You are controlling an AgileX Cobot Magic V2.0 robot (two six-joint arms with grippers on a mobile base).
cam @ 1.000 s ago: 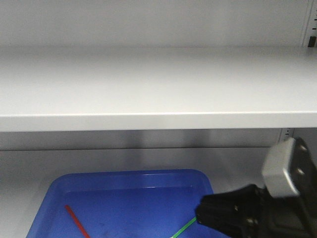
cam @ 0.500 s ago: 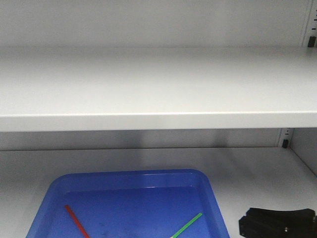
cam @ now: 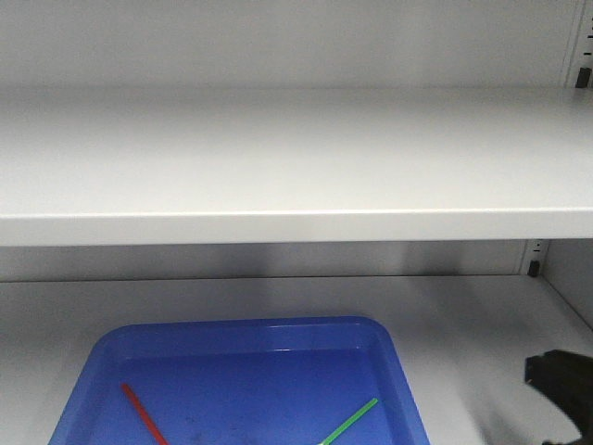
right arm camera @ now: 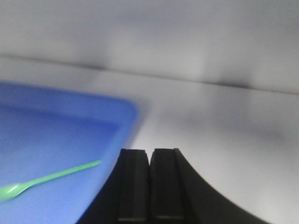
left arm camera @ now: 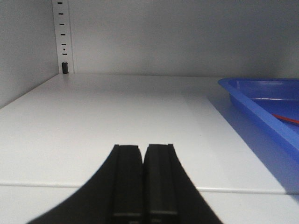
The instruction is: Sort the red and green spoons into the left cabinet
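two slim plastic spoons are lying apart in the shallow blue plastic tray (cam: 389, 357) on the lower shelf of the pale grey-white metal cabinet (cam: 278, 167), the bright red spoon (cam: 144, 413) at the left and the bright green spoon (cam: 350, 421) at the right, both handles running off the bottom edge of the front view. only the right wrist view is showing the green spoon's small oval bowl, and it is blurred. the left wrist view is catching just a red sliver over the tray rim, plus a slotted upright with a black clip (left arm camera: 65, 67) in the back corner. the black left gripper (left arm camera: 141, 177) is resting with its fingers pressed together, holding nothing. the black right gripper (right arm camera: 149, 184) is likewise closed and empty, just beside the tray's right edge.
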